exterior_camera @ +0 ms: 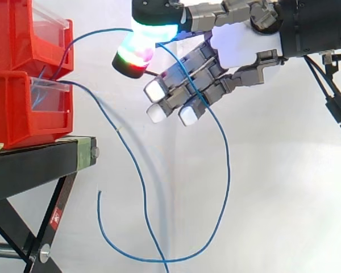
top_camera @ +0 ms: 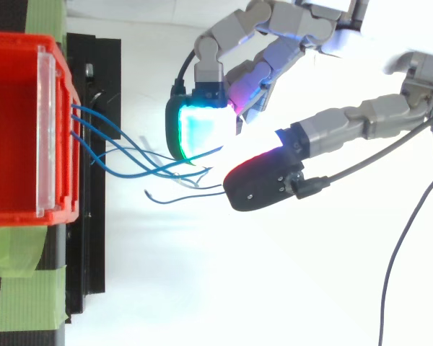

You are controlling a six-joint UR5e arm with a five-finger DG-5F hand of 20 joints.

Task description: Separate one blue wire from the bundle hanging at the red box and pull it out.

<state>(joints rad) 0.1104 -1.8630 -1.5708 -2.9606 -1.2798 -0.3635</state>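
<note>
We see the hand (exterior_camera: 207, 74) up high in the side view, reaching in from the right toward the two stacked red boxes (exterior_camera: 17, 108) on the black stand (exterior_camera: 28, 165). Look at the top of it: a cyan-glowing fingertip (exterior_camera: 156, 28) and the thumb pad (exterior_camera: 135, 54), lit green and red, are pressed toward each other with one blue wire (exterior_camera: 227, 165) caught between them, so we call that a pinch on the wire. The other fingers, white at the tips, stretch out low and to the left, holding nothing. From the lower box the pinched wire rises in a shallow arc to the pinch. It then drops across the stretched fingers, sweeps down in a wide loop well below the hand and curls back up to a free end near the stand. A second blue wire (exterior_camera: 137, 170) leaves the lower box and hangs down on its own, clear of the hand. From above, we see the bundle (top_camera: 141, 167) fanning out of the front of the red box and running right. It passes under the cyan pad (top_camera: 198, 126), beside the dark thumb (top_camera: 263, 180), before a white curtain (exterior_camera: 273, 199).
</note>
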